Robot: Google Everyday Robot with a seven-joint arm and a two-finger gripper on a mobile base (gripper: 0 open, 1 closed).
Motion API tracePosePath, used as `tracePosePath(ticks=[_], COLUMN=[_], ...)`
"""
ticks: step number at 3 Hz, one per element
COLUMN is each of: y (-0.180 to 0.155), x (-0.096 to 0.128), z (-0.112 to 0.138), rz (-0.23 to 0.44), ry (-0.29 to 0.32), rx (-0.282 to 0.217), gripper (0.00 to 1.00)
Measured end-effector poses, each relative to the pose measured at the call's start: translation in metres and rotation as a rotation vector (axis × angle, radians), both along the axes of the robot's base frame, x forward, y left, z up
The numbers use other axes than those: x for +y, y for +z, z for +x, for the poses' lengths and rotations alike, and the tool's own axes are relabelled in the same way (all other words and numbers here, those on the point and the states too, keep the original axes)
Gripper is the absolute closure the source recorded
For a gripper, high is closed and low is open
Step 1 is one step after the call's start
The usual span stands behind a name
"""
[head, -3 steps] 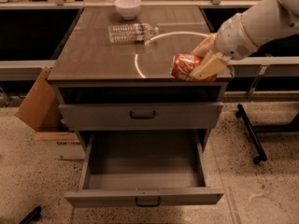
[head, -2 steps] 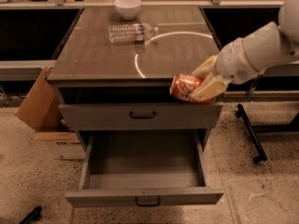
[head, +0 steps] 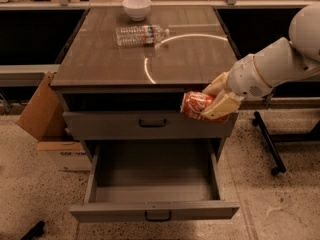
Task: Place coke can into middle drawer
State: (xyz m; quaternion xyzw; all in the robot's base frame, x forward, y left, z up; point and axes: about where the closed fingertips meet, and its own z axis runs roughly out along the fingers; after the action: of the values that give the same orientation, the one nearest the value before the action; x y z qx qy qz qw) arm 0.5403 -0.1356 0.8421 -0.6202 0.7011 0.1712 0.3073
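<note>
My gripper [head: 214, 100] is shut on the coke can [head: 196, 105], a red can with white script held on its side. It hangs in front of the cabinet's right side, level with the closed upper grey drawer [head: 150, 125] and above the right part of the middle drawer [head: 155, 184]. The middle drawer is pulled fully out; its deep grey tray shows nothing inside. My white arm [head: 280, 59] reaches in from the right.
On the cabinet's brown top [head: 100, 59] lie a clear plastic water bottle [head: 141, 35] and a white bowl [head: 136, 7] at the back. A cardboard box [head: 42, 114] leans at the cabinet's left. A dark wheeled stand leg [head: 267, 141] is on the floor at right.
My gripper has carried the coke can down and forward, from over the cabinet top's right front edge to in front of the upper drawer, above the open middle drawer.
</note>
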Motion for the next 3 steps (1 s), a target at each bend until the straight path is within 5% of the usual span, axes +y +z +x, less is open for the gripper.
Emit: tracePosePath(ticks=[1,3], y=[-0.023,-0.121], x=[0.006,0.026], z=[0.0,-0.018], rz=[0.011,0.058], ry=[0.015,0.006], rx=[0.025,0.134], gripper=[1.0,1.0])
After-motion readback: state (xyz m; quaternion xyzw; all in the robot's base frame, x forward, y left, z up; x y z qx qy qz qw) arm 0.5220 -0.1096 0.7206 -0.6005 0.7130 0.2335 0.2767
